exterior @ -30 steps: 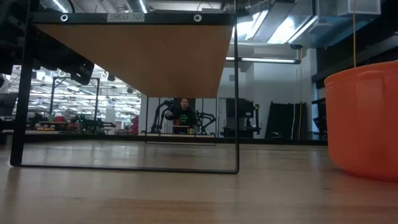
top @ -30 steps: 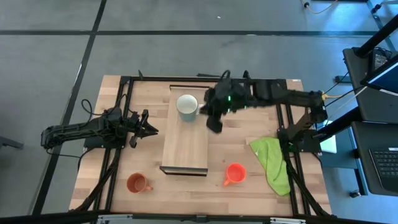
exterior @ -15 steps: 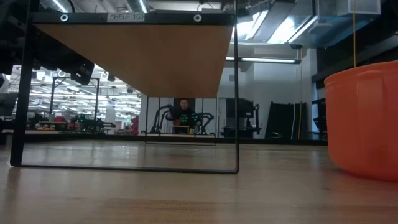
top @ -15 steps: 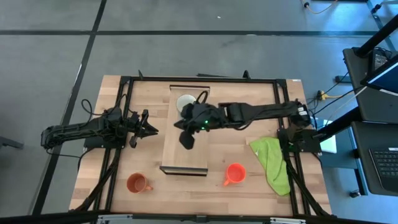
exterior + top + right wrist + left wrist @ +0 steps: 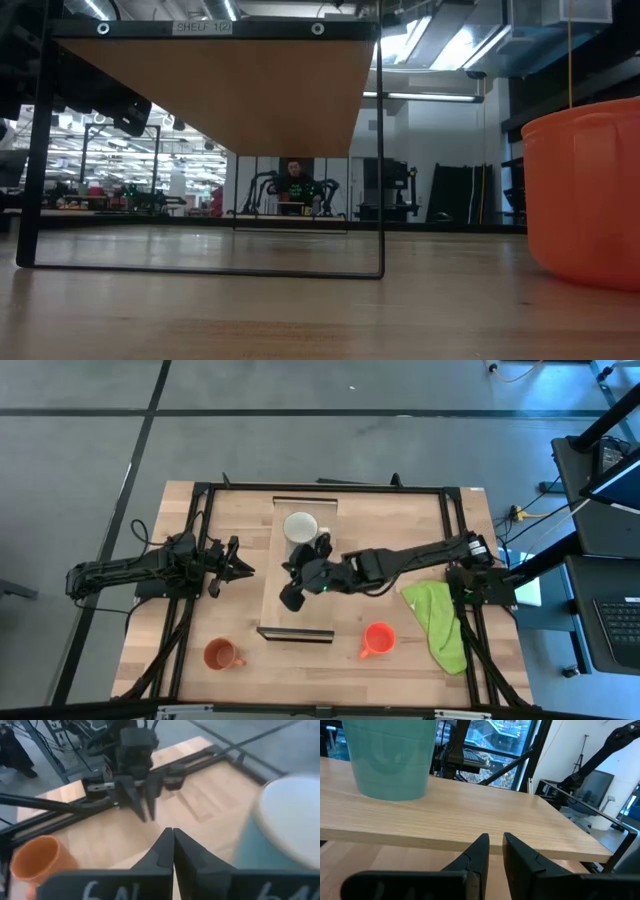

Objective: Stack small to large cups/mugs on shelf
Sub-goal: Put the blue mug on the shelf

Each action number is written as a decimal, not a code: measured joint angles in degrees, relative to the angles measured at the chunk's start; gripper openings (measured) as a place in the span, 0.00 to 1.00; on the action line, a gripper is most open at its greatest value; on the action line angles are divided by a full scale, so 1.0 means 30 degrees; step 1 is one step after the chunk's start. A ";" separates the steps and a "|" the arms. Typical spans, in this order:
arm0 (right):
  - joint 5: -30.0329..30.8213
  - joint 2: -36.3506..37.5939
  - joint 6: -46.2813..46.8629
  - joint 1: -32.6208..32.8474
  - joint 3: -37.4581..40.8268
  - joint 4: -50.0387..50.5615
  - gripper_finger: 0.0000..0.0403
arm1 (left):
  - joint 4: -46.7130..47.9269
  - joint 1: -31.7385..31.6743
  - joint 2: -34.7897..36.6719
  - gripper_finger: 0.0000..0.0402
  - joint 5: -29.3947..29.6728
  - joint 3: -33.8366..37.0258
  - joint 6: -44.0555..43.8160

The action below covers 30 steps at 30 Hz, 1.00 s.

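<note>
The pale grey-green mug (image 5: 300, 527) stands upright on the far end of the light-wood shelf (image 5: 298, 615); it also shows in the left wrist view (image 5: 390, 757) and the right wrist view (image 5: 285, 820). My right gripper (image 5: 290, 596) hovers over the middle of the shelf, just near of that mug, shut and empty (image 5: 172, 845). My left gripper (image 5: 243, 567) waits left of the shelf, its fingers a narrow gap apart (image 5: 495, 847), empty. The brownish-orange mug (image 5: 220, 654) stands on the table near left. The orange-red mug (image 5: 377, 639) stands near right and fills the low view's right side (image 5: 590, 200).
A green cloth (image 5: 440, 620) lies on the table at the right, beside the right arm's base. The shelf stands raised on a thin dark frame (image 5: 380, 150). A person shows far off in the room behind the table (image 5: 293, 180).
My right gripper has gone from beside the pale mug's right side toward the table's left and near edges, and now hangs over the middle of the shelf. The pale mug has stayed upright at the shelf's far end.
</note>
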<state>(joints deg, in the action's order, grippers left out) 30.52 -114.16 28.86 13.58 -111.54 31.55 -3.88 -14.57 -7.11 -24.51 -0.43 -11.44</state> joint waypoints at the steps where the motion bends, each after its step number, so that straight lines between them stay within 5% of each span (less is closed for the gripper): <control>1: -0.0036 -0.0174 0.0567 0.0053 0.0025 -0.0090 0.01 | 0.0000 0.0000 0.0000 0.13 0.0000 0.0000 0.0000; 5: 0.0886 -0.0965 0.2577 0.0065 -0.0028 -0.2105 0.01 | 0.0000 0.0002 0.0000 0.13 0.0000 -0.0007 0.0000; 13: 0.6619 -0.3828 0.4867 0.0409 -0.0011 -0.7357 0.01 | 0.0000 0.0007 0.0000 0.13 0.0000 -0.0007 0.0000; 30: 1.0497 -0.4483 0.7766 0.1231 -0.0011 -0.6416 0.02 | 0.0000 0.0000 0.0000 0.13 0.0000 -0.0003 0.0002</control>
<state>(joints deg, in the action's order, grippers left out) 62.01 -127.61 52.16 17.27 -111.57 12.30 -3.88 -14.57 -7.11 -24.51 -0.44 -11.44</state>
